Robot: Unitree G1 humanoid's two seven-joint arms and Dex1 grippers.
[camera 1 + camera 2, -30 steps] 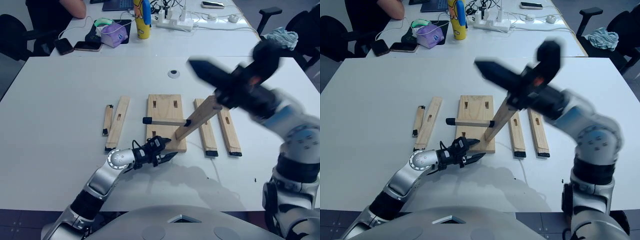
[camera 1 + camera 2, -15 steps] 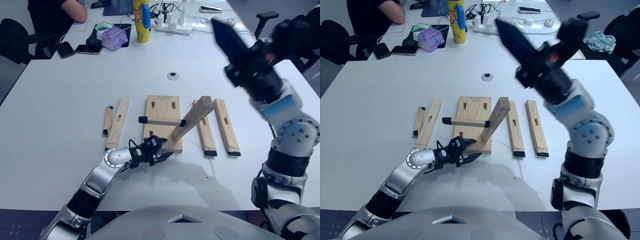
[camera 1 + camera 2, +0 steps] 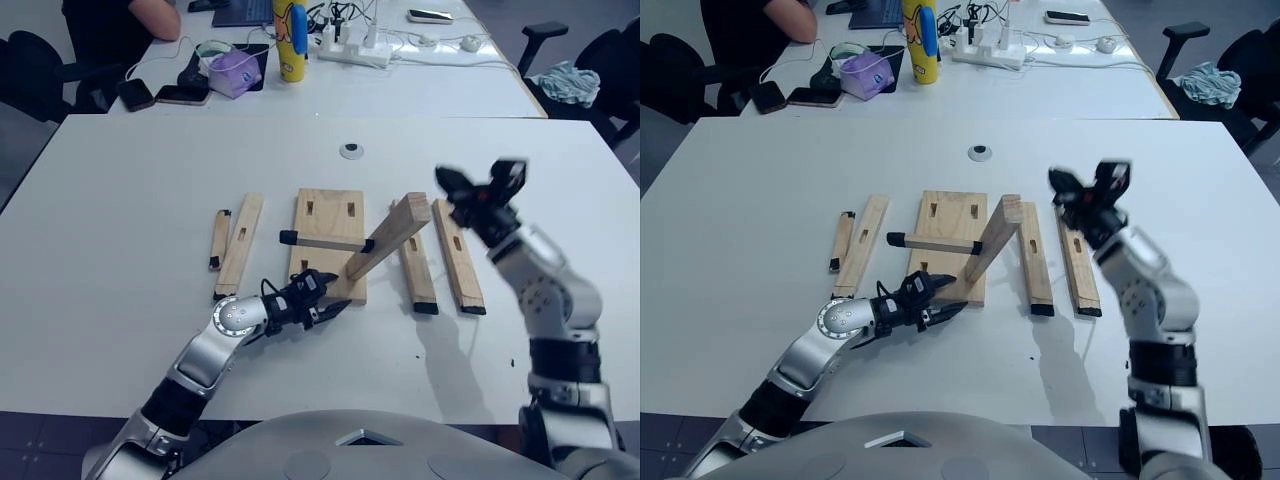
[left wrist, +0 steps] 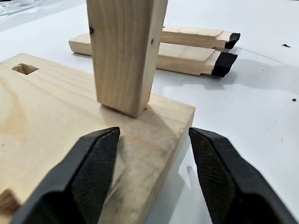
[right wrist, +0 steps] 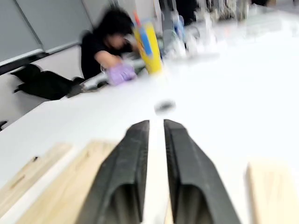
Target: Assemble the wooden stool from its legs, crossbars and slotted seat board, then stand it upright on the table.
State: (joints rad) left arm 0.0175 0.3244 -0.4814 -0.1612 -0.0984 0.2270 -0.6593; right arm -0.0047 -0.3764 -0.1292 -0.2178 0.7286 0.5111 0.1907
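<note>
The slotted seat board [image 3: 322,220] lies flat mid-table. One leg [image 3: 390,235] stands tilted in its near right slot, and a black-tipped crossbar [image 3: 318,241] juts from that leg over the board. My left gripper [image 4: 153,135] is open, its fingers [image 4: 96,170] straddling the board's near corner [image 4: 154,121] at the foot of the leg. It also shows at the board's near edge [image 3: 325,302]. My right gripper [image 3: 445,180] hovers shut and empty above two loose legs [image 3: 415,265] [image 3: 460,258]. A third leg [image 3: 238,245] and a short crossbar [image 3: 217,240] lie left of the board.
A round grommet [image 3: 350,151] sits in the table behind the board. The far desk holds a yellow bottle [image 3: 292,40], a power strip [image 3: 352,50] and phones [image 3: 160,94]. A chair with a cloth [image 3: 568,82] stands at the far right.
My right arm left the top of the leg, swung up and back, then came down to the right over the loose legs. The leg stays leaning in its slot. My left gripper held still.
</note>
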